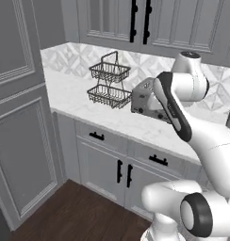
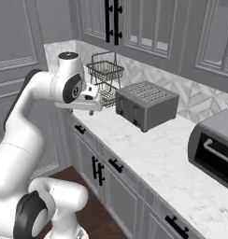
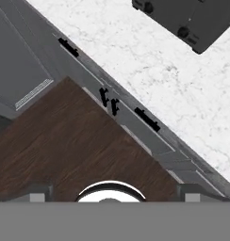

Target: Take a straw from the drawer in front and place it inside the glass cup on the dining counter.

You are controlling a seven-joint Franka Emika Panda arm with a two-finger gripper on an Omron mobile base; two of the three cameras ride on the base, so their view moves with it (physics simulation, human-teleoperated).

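Observation:
Two shut drawer fronts with short black bar handles sit under the marble worktop: a left drawer (image 1: 102, 137) (image 3: 65, 44) and a right drawer (image 1: 157, 159) (image 3: 147, 120). My gripper (image 2: 91, 108) (image 3: 115, 190) hangs over the floor in front of the worktop and points down at the drawer fronts and the floor. It is open wide, and nothing lies between its fingertips (image 3: 39, 192). The straw, the glass cup and the dining counter are out of view.
On the worktop (image 2: 158, 149) stand a grey toaster (image 2: 146, 105) (image 1: 143, 99) and a two-tier wire basket (image 1: 109, 82). A dark oven (image 2: 214, 147) sits at the right. Cabinet doors (image 1: 118, 172) hang below the drawers, and a tall cabinet (image 1: 20, 127) stands left over the wood floor (image 3: 65, 141).

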